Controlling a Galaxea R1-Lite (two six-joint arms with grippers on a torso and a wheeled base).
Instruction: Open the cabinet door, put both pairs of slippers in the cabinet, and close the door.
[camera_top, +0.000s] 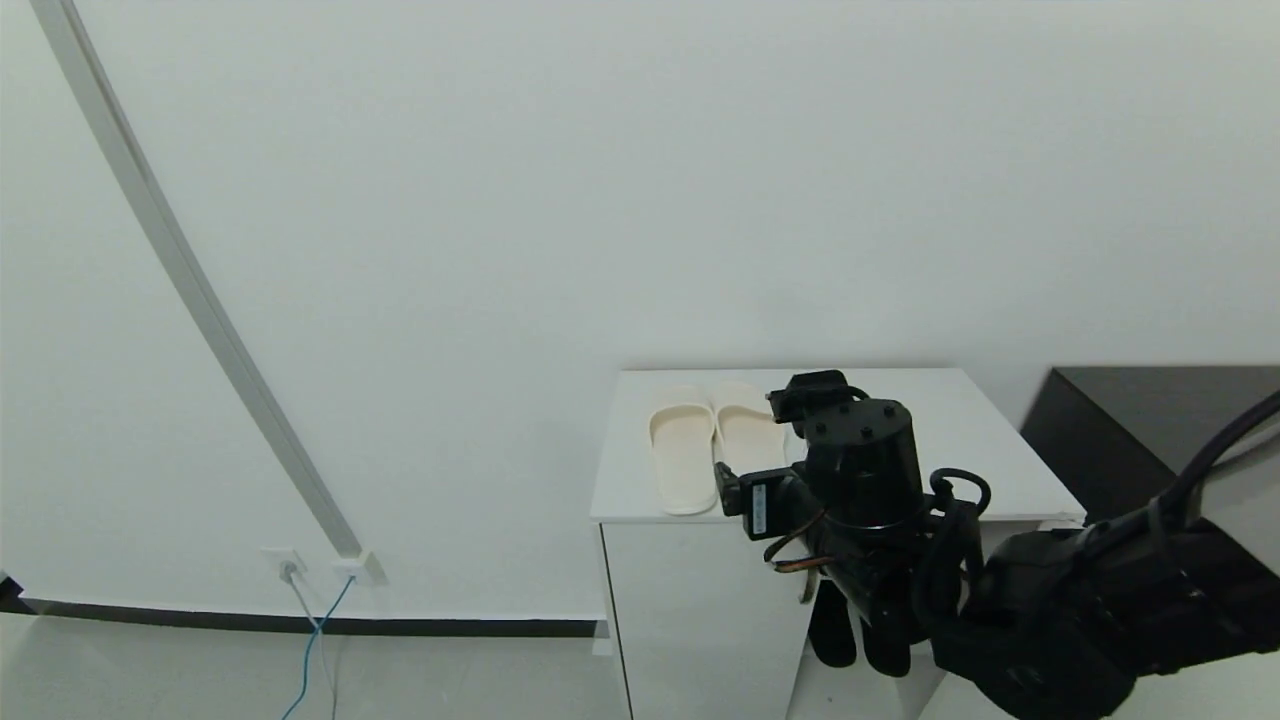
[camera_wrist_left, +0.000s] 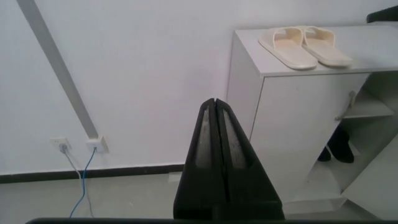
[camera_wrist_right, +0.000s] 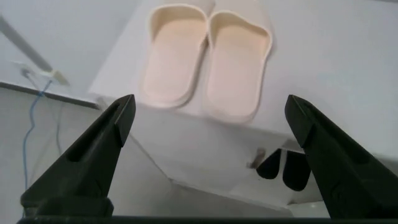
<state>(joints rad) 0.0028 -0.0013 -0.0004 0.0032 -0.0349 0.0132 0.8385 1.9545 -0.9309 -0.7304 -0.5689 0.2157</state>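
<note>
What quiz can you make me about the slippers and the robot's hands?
1. True or false: the cream slippers lie on top of the cabinet.
2. Which hand is open? A: left hand. B: right hand.
3. Fill in: the black slippers sit ____ the cabinet.
Key: 1 true; 2 B; 3 inside.
</note>
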